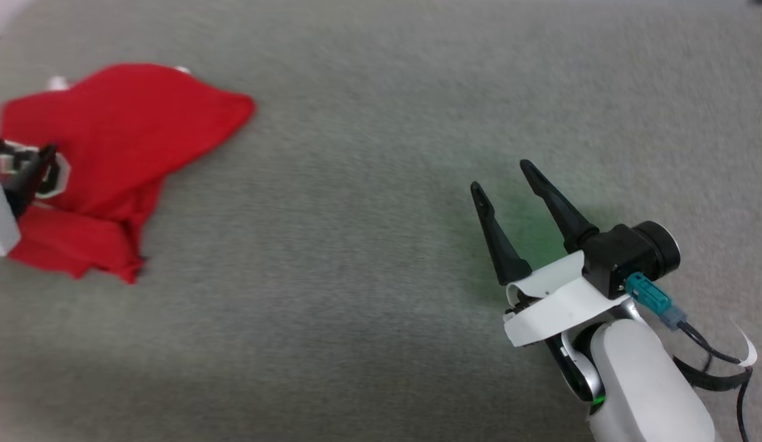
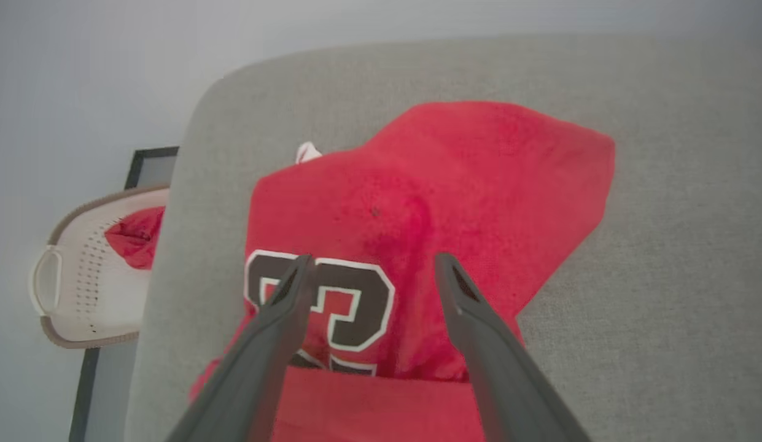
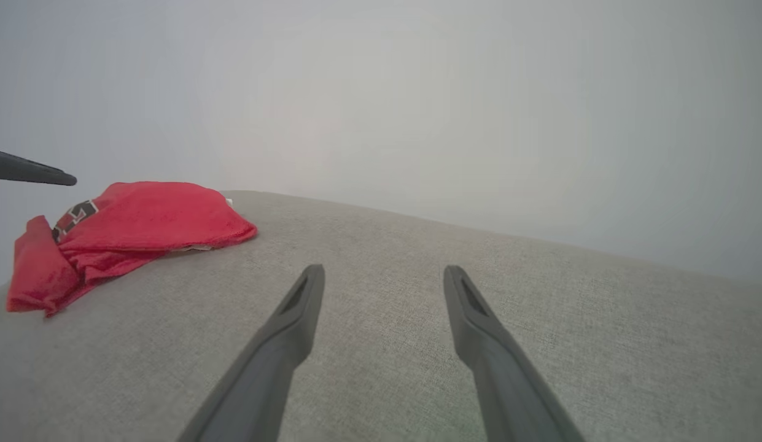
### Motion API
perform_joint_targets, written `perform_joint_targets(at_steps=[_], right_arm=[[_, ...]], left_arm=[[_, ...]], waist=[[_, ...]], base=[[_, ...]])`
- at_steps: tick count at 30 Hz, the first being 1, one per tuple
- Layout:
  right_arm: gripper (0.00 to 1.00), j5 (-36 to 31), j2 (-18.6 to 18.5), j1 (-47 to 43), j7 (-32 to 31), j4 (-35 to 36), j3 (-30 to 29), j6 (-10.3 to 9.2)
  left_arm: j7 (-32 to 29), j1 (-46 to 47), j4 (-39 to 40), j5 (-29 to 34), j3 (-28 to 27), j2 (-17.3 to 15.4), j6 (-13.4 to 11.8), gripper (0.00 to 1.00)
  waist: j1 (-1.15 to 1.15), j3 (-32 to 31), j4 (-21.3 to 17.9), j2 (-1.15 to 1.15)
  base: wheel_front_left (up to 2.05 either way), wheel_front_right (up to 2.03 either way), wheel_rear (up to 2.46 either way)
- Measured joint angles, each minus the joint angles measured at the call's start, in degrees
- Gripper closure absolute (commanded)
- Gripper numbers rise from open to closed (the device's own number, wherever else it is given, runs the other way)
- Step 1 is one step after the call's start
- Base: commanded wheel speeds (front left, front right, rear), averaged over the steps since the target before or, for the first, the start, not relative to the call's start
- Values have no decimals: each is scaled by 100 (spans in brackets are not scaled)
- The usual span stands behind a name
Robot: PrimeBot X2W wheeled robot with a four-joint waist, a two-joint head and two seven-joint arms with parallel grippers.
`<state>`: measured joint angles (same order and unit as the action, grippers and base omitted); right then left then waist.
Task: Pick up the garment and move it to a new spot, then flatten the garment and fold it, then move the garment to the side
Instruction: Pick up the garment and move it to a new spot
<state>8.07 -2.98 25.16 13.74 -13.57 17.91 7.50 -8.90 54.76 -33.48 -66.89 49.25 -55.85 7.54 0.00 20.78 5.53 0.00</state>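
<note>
The garment (image 1: 129,141) is a red shirt lying crumpled on the grey table (image 1: 381,92) at the far left. In the left wrist view the garment (image 2: 466,178) shows a black, white-outlined number facing up and a bit of white sleeve at its far edge. My left gripper (image 2: 373,261) hovers open just over that number, holding nothing, and it also shows at the left edge of the head view (image 1: 21,161). My right gripper (image 1: 502,176) is open and empty over bare table, well to the right of the garment (image 3: 141,221).
A pale perforated basket (image 2: 67,307) with a red cloth (image 2: 135,236) inside stands on the floor beyond the table's left edge. One finger of the left gripper (image 3: 31,172) shows above the garment in the right wrist view. Bare grey tabletop (image 3: 540,307) spreads between garment and right gripper.
</note>
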Motion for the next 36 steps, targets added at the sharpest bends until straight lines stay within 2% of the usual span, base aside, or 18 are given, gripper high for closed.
perform_joint_targets(at_steps=[5, 7, 18, 19, 20, 21, 29, 36], right_arm=[[0, -36, 1, 19, -97, 305, 83, 0], [0, -64, 0, 19, -124, 415, 96, 0], [0, -244, 2, -9, -378, 985, 122, 0], [0, -275, 2, -15, -411, 1053, 116, 0], [0, -293, 1, -23, -427, 1104, 110, 0], [0, -311, 2, -37, -447, 1150, 103, 0], [0, -260, 9, -113, -490, 1181, 118, 0], [0, 29, 10, -239, -282, 970, -78, 0]], left_arm=[[-512, 221, 277, -802, 571, -331, 0, 0], [-642, 282, 331, -937, 789, -397, 0, 0], [-633, 593, 107, -1583, 1311, -541, 10, 0], [-617, 616, 104, -1584, 1357, -546, 10, 12], [-609, 638, 138, -1586, 1402, -554, 7, 59], [-541, 657, 183, -1594, 1441, -566, 0, 100], [421, 686, 151, -1694, 1610, -390, -23, 100], [1628, 1031, 328, -1262, 1866, -445, -3, 100]], waist=[[0, 394, -297, 0], [0, 534, -395, 0], [0, 1073, -764, 0], [0, 1099, -781, 0], [0, 1118, -793, 0], [0, 1125, -796, 0], [0, 899, -691, 0], [0, 452, -587, 0]], base=[[0, 0, 0], [0, 0, 0], [0, 0, 0], [0, 0, 0], [0, 0, 0], [0, 0, 0], [0, 0, 0], [0, 0, 0]])
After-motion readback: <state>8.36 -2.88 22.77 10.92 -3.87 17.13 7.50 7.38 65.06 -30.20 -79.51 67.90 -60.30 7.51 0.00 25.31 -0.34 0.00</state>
